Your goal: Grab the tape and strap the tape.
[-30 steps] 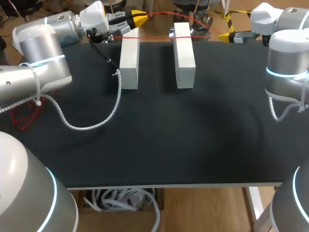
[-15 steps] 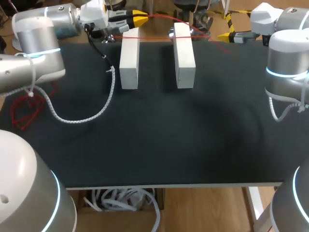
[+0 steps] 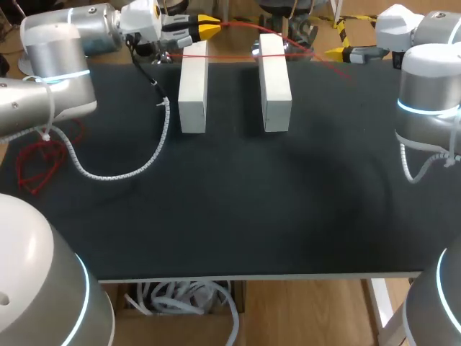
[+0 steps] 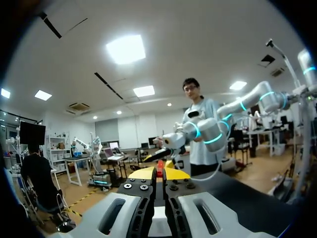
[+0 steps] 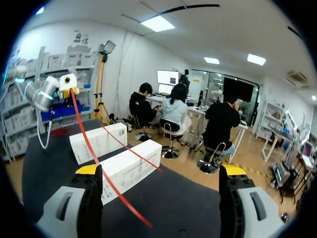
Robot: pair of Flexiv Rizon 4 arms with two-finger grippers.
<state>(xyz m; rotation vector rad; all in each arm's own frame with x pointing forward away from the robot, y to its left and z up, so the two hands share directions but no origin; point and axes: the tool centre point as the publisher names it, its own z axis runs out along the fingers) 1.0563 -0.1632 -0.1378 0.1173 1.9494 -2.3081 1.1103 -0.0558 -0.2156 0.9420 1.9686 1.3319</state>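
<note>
1. Hanging over the left part of the black table (image 3: 252,216), a white spiral cable (image 3: 137,167) makes a curve and goes up toward the wrist of the left arm (image 3: 54,65).
2. Farther back, two long white blocks lie side by side with a gap between them: the left white block (image 3: 193,85) and the right white block (image 3: 275,81). Both point toward the far edge.
3. The red tape (image 3: 230,55) crosses the far ends of both blocks. One strand lies over their tops. Another strand runs from the left gripper past the right white block and ends in the air near the right gripper.
4. The left gripper (image 3: 207,27) is at the far edge, just behind the left white block. It is clenched on the red tape: in the left wrist view its yellow tips (image 4: 159,173) are pressed together with the tape between them.
5. The right gripper (image 3: 337,52) is at the far right side and it is released. In the right wrist view its fingers (image 5: 161,171) stand wide apart, and the red tape (image 5: 106,181) passes just beside one finger. I cannot tell if it touches that finger.
</note>
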